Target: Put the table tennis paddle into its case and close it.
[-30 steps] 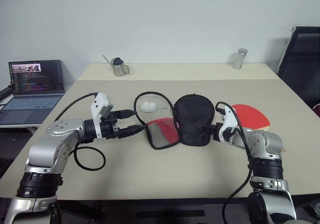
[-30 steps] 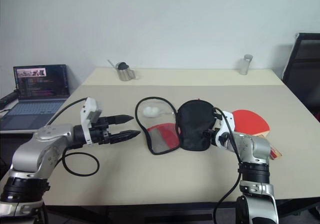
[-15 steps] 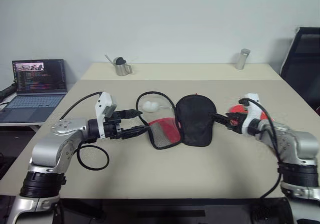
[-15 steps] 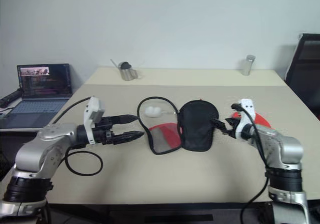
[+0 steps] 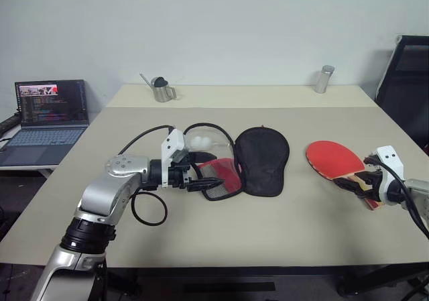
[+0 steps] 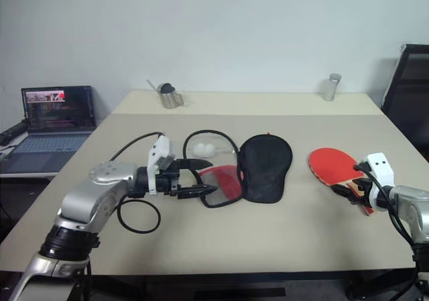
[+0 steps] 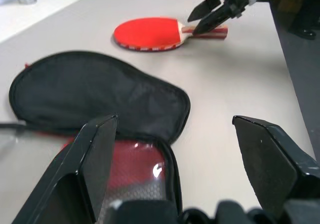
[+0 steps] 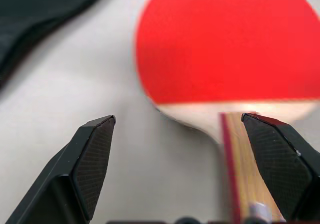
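right wrist view: my right gripper (image 8: 180, 154) is spread wide with the paddle (image 8: 225, 54) just ahead on the table, apart from the case (image 5: 261, 160); it looks light and stiff, so i'd pinch its wooden handle.

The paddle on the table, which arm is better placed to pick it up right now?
The right. The right gripper is open beside the table tennis paddle, at its handle. The left gripper is open over the case, farther from the paddle.
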Robot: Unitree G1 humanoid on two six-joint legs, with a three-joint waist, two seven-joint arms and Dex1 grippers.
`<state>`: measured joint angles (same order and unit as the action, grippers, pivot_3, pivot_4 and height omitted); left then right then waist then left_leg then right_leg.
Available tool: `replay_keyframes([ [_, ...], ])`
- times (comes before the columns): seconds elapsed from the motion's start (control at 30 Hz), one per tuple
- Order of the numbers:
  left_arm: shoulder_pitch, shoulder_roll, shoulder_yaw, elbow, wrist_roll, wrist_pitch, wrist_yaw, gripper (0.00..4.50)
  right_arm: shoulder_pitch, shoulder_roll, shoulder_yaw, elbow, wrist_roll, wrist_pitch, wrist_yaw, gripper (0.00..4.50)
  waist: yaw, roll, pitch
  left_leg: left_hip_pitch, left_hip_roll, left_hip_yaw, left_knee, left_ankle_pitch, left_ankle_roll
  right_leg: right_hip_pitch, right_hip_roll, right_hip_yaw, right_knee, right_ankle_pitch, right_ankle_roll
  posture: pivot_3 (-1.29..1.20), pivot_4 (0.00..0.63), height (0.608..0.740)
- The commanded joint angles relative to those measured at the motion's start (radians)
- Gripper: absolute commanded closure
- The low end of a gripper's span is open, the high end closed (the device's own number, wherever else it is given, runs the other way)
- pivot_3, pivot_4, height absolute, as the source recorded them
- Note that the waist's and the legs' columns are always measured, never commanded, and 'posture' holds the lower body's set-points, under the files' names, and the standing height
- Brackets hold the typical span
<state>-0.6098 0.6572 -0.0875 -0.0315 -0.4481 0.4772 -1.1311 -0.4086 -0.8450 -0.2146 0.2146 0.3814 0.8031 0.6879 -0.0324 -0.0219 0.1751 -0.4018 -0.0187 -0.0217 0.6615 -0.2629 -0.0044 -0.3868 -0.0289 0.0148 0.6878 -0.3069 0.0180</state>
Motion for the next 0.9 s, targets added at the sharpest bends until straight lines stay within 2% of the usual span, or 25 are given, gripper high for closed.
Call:
replay_keyframes([
  [0.03,-0.029,-0.011,-0.003,0.016,0.014,-0.026,-0.01,0.47,-0.021,-0.014,-0.031,0.063,-0.023,-0.063,-0.001,0.04,0.0,0.0,0.0,0.0,0.0,0.0,0.0,0.0,0.0,0.0,0.0,0.0,0.0,0.0,0.0,0.0,0.15,0.74],
  [0.23,-0.046,-0.026,-0.007,0.044,0.03,-0.044,-0.02,0.47,-0.055,0.014,-0.024,0.192,-0.044,-0.115,-0.016,0.04,0.001,0.0,0.0,0.0,0.0,0.0,0.001,0.0,0.0,0.0,0.0,0.0,0.0,0.0,0.0,0.0,0.15,0.74],
  [0.43,-0.061,-0.03,-0.004,0.076,0.046,-0.062,-0.028,0.47,-0.157,0.082,-0.023,0.417,-0.081,-0.206,-0.079,0.04,-0.001,-0.001,0.0,0.002,0.0,0.001,0.001,0.0,0.0,0.002,0.0,0.001,0.001,0.0,0.0,0.0,0.15,0.74],
  [0.67,-0.056,-0.018,0.009,0.087,0.056,-0.073,-0.03,0.47,-0.17,0.118,0.022,0.46,-0.135,-0.24,-0.077,0.04,-0.002,-0.003,0.0,0.007,0.0,0.0,0.003,0.0,0.001,0.01,0.0,0.001,-0.005,0.005,0.003,0.0,0.15,0.74],
  [0.77,-0.044,-0.004,0.022,0.082,0.056,-0.074,-0.032,0.47,-0.169,0.122,0.023,0.468,-0.156,-0.243,-0.095,0.63,-0.002,-0.003,0.0,0.009,0.0,0.0,0.003,0.001,0.001,0.013,0.0,0.0,-0.007,0.006,0.004,0.0,0.15,0.74],
  [0.9,-0.03,0.019,0.044,0.081,0.054,-0.072,-0.024,0.47,-0.169,0.133,0.001,0.464,-0.152,-0.218,-0.115,1.94,-0.002,-0.005,-0.002,0.009,0.0,-0.001,0.003,0.001,0.001,0.013,0.0,0.0,-0.007,0.007,0.004,0.0,0.15,0.74],
])
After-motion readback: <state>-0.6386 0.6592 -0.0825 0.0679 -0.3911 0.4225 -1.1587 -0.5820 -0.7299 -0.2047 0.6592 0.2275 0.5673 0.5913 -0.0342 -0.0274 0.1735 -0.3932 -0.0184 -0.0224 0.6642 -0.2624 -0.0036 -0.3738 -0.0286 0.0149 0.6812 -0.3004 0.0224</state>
